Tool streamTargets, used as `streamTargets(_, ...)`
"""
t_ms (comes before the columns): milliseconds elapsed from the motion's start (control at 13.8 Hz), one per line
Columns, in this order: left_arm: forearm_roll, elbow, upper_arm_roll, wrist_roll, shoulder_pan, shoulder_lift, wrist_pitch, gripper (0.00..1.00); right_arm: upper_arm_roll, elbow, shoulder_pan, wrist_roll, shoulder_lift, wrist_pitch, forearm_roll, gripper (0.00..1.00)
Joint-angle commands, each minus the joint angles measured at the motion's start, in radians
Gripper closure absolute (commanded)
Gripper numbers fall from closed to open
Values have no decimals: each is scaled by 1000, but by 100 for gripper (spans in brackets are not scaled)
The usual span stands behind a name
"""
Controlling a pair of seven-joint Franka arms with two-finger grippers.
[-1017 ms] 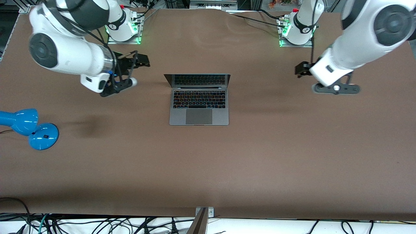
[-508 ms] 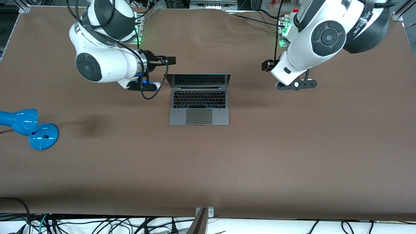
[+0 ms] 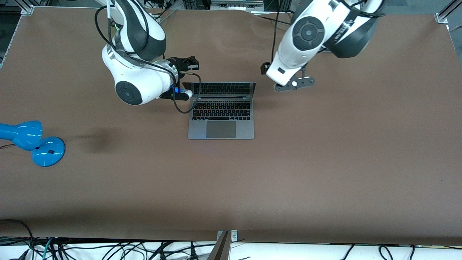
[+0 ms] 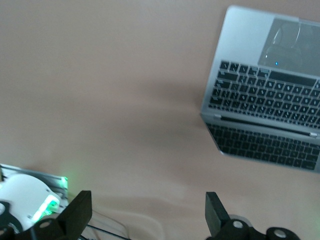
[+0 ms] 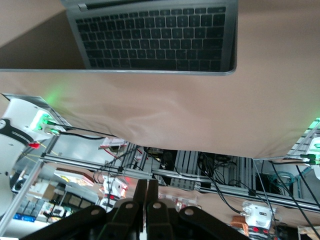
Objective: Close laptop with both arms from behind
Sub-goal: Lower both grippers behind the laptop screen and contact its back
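Brown table (image 3: 325, 162) w/ matte cover fills most of front view; cover wrinkled along the edge farthest from front camera. Blue desk lamp (image 3: 30, 141) sits on table at right arm's end. Soft shadow patch on cover just beside lamp. Tangle of black cables (image 3: 108, 249) on white floor under table's near edge. Aluminium frame rails (image 5: 210, 175) past table edge, green LEDs near them.

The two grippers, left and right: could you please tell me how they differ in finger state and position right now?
The left gripper has its fingers spread wide apart, while the right gripper has its fingers pressed together. The left gripper is over the table off the laptop's corner toward the left arm's end; the right gripper is by the screen corner toward the right arm's end. Both are black, hold nothing and touch no part of the laptop.
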Motion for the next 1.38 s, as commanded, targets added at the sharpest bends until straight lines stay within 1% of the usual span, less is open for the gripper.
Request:
streamTargets(0, -59, -31, -24, -17, 3, 24, 35, 0, -1, -38, -4, -69, 40, -7, 7, 98)
streamTargets(145, -71, -33, -38, -54, -12, 47, 56, 1, -2, -67, -8, -116, 61, 0, -8, 99)
streamTargets(291, -80, -33, -44, -81, -46, 67, 87, 4, -5, -77, -11, -152, 70, 5, -28, 99)
streamTargets(436, -80, -33, -44, -155, -93, 104, 133, 17, -7, -77, -13, -152, 77, 52, -34, 99)
streamTargets(508, -82, -33, -44, -178, -110, 120, 145, 30, -7, -77, -14, -154, 84, 81, -34, 99)
streamTargets(581, -83, -33, -44, -190, -125, 136, 160, 54, -8, -77, -14, -152, 90, 104, -36, 99)
streamTargets(654, -86, -33, -44, -190, -135, 140, 174, 84, -8, -75, -16, -152, 90, 118, -45, 99)
streamTargets(726, -93, -30, -44, -206, -136, 151, 180, 100, -8, -69, -16, -152, 90, 123, -59, 99)
streamTargets(799, -112, -30, -44, -215, -135, 154, 187, 100, -8, -66, -16, -154, 90, 137, -72, 99)
streamTargets(944, -114, -22, -44, -213, -136, 170, 200, 100, -8, -63, -16, -154, 89, 164, -94, 99)
streamTargets(1307, -106, -13, -43, -213, -136, 239, 269, 100, -13, -22, -19, -155, 89, 206, -102, 99)
